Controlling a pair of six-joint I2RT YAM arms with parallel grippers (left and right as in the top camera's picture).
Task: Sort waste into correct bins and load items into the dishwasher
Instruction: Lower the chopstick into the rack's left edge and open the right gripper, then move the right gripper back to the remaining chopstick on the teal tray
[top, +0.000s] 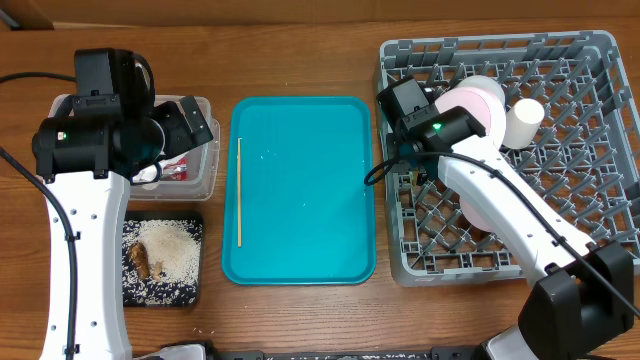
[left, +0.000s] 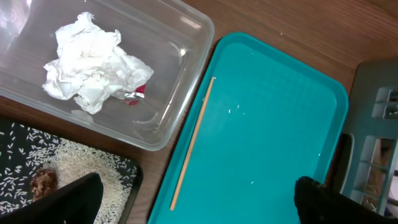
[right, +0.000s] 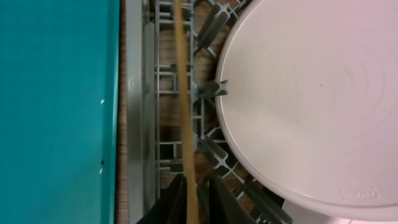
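Note:
One wooden chopstick (top: 239, 190) lies on the teal tray (top: 300, 240); it also shows in the left wrist view (left: 193, 140). My left gripper (left: 196, 205) is open and empty above the clear tub. The clear tub (left: 180, 56) holds the crumpled napkin (left: 93, 62) and the red wrapper (left: 134, 94). The black tray (top: 160, 262) holds rice and a brown scrap (left: 43, 183). My right gripper (right: 194, 199) is opening to let go of the other chopstick (right: 183, 93), over the left edge of the grey rack (top: 590, 130), beside the white plate (right: 311, 106).
In the rack the plate (top: 478, 100) stands on edge, with a white cup (top: 523, 122) to its right and a white bowl (top: 472, 205) partly under my right arm. A few rice grains lie on the teal tray. My left arm (top: 80, 190) covers the tub's left end.

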